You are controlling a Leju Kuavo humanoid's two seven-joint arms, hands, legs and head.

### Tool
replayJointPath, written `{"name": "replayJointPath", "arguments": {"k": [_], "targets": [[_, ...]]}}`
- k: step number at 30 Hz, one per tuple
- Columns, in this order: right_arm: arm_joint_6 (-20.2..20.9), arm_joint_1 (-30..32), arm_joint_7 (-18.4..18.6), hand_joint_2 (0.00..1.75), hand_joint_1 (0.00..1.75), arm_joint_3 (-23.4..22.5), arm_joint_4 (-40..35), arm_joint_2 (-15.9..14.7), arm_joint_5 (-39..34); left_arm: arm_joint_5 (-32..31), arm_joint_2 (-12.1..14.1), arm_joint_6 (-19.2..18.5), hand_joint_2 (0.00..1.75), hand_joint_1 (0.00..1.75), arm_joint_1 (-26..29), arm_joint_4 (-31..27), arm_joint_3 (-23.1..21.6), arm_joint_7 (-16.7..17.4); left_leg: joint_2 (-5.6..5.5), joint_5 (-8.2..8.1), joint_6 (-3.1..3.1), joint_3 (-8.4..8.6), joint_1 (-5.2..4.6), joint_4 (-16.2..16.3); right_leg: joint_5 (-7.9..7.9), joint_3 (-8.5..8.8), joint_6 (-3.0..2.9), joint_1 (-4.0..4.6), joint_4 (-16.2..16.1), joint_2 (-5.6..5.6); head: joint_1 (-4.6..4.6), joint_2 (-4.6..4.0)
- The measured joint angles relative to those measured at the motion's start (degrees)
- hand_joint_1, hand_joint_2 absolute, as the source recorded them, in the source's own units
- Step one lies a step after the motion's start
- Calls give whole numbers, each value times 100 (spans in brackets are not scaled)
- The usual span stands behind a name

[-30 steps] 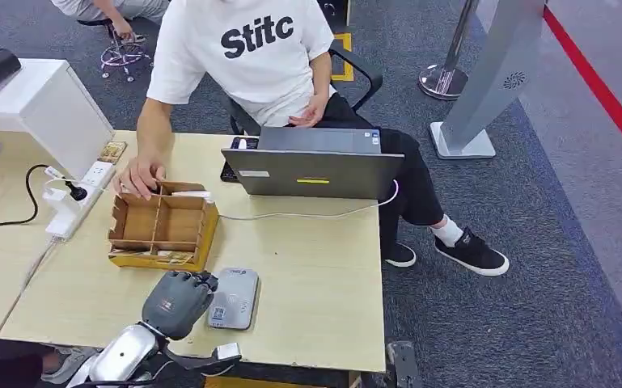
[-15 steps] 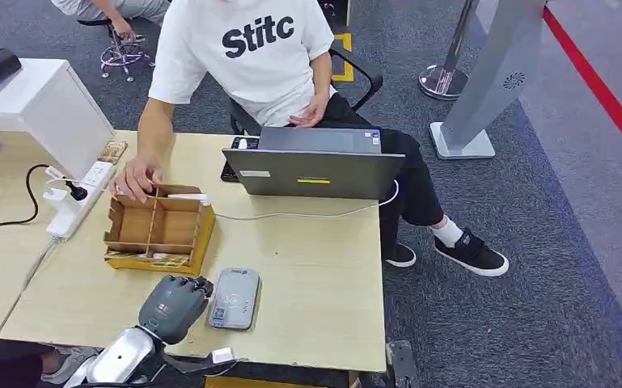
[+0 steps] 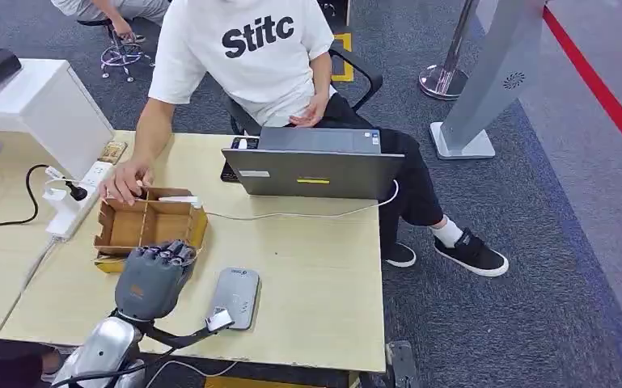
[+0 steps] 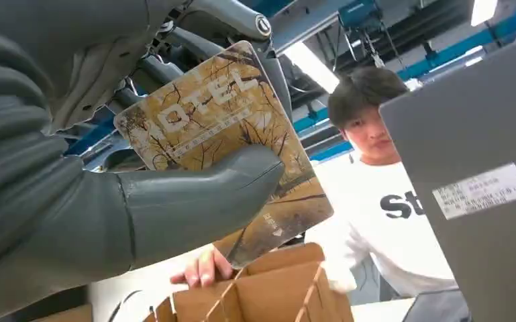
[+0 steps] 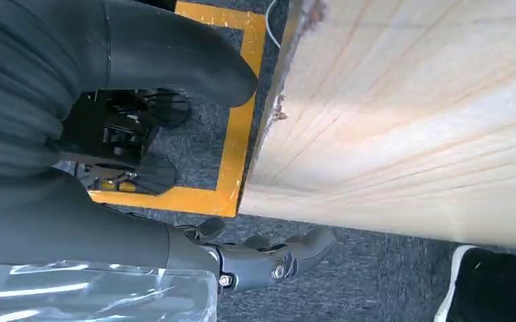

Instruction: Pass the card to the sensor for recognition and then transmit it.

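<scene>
At the near left of the bench [image 3: 315, 267], we are gripping the card [image 4: 228, 141] in the left robot hand [image 3: 154, 279], thumb pressing it flat, beside the sensor [image 3: 234, 297] for scanning. Right robot hand [image 5: 107, 221] is hanging empty, fingers apart, below the bench edge.

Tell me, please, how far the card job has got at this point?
Picked up: the left hand holds the card between thumb and fingers, seen in the left wrist view. In hand: it sits at the cardboard box, beside the grey sensor, not over it. Whether the card has been scanned I cannot tell; passing it on to the person is left.
</scene>
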Motion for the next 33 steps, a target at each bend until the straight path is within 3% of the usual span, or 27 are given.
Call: {"name": "replayJointPath", "arguments": {"k": [9,24,25,33], "targets": [[-24,0,24,175,0,2,0,0,-35,553,-140,243,175,175,-102,-229,467,-46,0,0,0,0,0,0,0,0,0,0,0,1,2,0],[-22,-1,50,175,0,15,0,0,-44,701,-282,409,175,175,-148,-236,817,-122,-1,0,0,0,0,0,0,0,0,0,0,0,0,0],[-15,0,50,175,0,15,0,0,-48,734,-288,400,175,0,-151,-236,824,-125,1,0,0,0,0,0,0,0,0,0,0,1,2,0],[-35,-1,57,175,0,24,0,0,-46,767,-310,358,175,0,-166,-236,896,-249,0,0,0,-1,-1,0,0,0,0,0,0,0,2,0]]}}
